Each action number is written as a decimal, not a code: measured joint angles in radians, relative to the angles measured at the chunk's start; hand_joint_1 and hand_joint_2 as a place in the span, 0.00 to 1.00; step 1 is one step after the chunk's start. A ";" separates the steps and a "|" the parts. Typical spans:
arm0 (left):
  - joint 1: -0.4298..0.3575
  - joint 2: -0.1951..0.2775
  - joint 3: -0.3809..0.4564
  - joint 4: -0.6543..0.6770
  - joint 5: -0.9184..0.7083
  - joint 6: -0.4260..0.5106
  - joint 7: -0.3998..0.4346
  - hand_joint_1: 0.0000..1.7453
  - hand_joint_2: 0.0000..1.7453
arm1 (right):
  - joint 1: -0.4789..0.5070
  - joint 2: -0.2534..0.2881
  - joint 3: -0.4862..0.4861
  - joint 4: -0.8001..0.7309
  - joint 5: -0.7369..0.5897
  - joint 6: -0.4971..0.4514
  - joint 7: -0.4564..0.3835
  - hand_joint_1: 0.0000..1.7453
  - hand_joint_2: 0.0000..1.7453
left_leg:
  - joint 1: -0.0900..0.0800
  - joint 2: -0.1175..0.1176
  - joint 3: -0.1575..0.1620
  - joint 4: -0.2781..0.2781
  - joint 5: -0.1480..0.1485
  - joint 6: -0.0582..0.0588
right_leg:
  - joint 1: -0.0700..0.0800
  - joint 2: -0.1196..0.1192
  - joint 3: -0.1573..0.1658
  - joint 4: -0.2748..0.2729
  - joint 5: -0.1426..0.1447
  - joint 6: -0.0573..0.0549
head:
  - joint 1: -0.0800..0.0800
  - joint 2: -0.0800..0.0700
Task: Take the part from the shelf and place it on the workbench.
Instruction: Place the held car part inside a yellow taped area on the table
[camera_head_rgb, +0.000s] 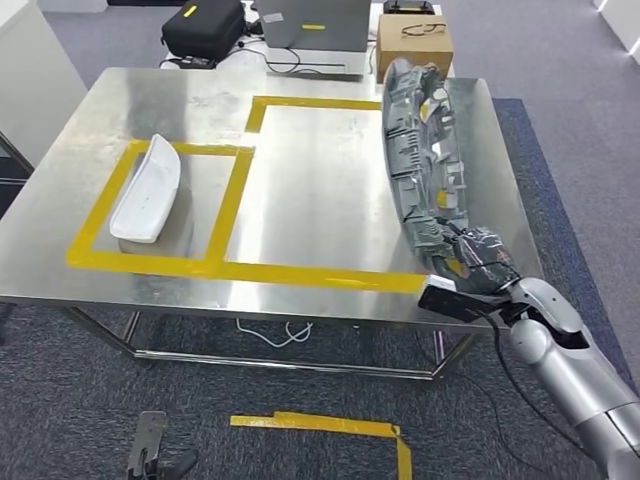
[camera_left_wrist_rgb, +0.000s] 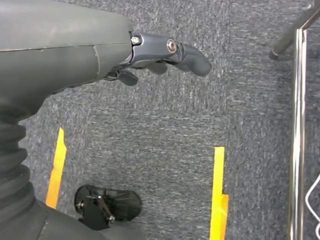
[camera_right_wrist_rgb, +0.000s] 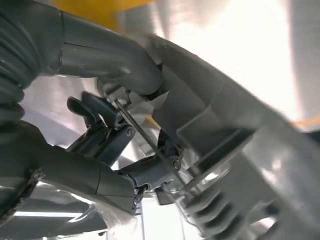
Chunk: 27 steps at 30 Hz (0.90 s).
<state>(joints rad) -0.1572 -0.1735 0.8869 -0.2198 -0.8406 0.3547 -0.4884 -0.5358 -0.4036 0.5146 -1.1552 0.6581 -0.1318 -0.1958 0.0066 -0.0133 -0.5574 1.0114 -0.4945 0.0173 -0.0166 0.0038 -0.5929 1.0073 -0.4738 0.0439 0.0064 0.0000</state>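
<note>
Right hand (camera_head_rgb: 477, 262): closed on the lower end of the grey part (camera_head_rgb: 424, 150), holding it upright over the right side of the workbench (camera_head_rgb: 317, 200); in the right wrist view the fingers (camera_right_wrist_rgb: 113, 137) wrap ribbed plastic of the part (camera_right_wrist_rgb: 226, 150).
Left hand (camera_left_wrist_rgb: 166, 52): empty, fingers loosely extended, hanging over the carpet (camera_left_wrist_rgb: 158, 140) beside the bench.
Part location: above the bench's right portion, its upper end near the far edge, its held end at the near right edge; whether it touches the steel cannot be told.
Risk, tipping: the part is long and gripped at one end only; judged likely to swing or pivot in the grip if lowered fast.
Risk, edge: the held end sits at the bench's front-right edge; released there, the part could slide off onto the floor.
Risk, placement: the large yellow tape outline (camera_head_rgb: 317, 275) lies left of the part; a set-down here may land across the tape, not inside.
Neighbouring item: white tray-like piece (camera_head_rgb: 146, 190) in the smaller taped box, well apart from the part.
Beyond the bench: cardboard box (camera_head_rgb: 413, 44), black case (camera_head_rgb: 202, 26), laptop-like device (camera_head_rgb: 315, 30).
Writing and brands: none legible; yellow labels on the black case and the device are too small to read.
</note>
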 joint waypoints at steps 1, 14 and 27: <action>-0.001 0.000 0.000 0.000 0.000 -0.002 -0.001 0.00 1.00 | -0.001 0.000 -0.003 0.015 0.002 -0.001 -0.002 1.00 1.00 | 0.000 0.001 -0.002 0.004 -0.004 -0.004 | -0.001 0.001 0.002 -0.002 -0.004 -0.007 | 0.000 0.000; -0.009 0.002 -0.001 0.000 0.028 -0.056 -0.046 0.00 1.00 | -0.014 0.023 -0.066 0.290 -0.045 0.007 -0.078 1.00 1.00 | -0.004 0.005 -0.050 0.028 0.034 0.002 | 0.006 0.000 0.039 -0.004 -0.028 -0.016 | -0.005 0.000; -0.008 -0.001 -0.005 0.000 0.041 -0.045 -0.048 0.00 1.00 | -0.019 0.035 -0.099 0.389 -0.043 -0.005 -0.090 0.50 0.50 | -0.005 0.007 -0.035 0.012 0.034 0.025 | 0.011 -0.005 -0.011 0.054 -0.022 -0.008 | -0.003 0.000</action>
<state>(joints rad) -0.1656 -0.1746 0.8815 -0.2201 -0.7998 0.3094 -0.5365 -0.5550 -0.3688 0.4155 -0.7664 0.6151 -0.1365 -0.2859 0.0013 -0.0068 -0.5929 1.0233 -0.4606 0.0426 -0.0059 -0.0015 -0.6043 1.0613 -0.4957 0.0357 0.0032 0.0000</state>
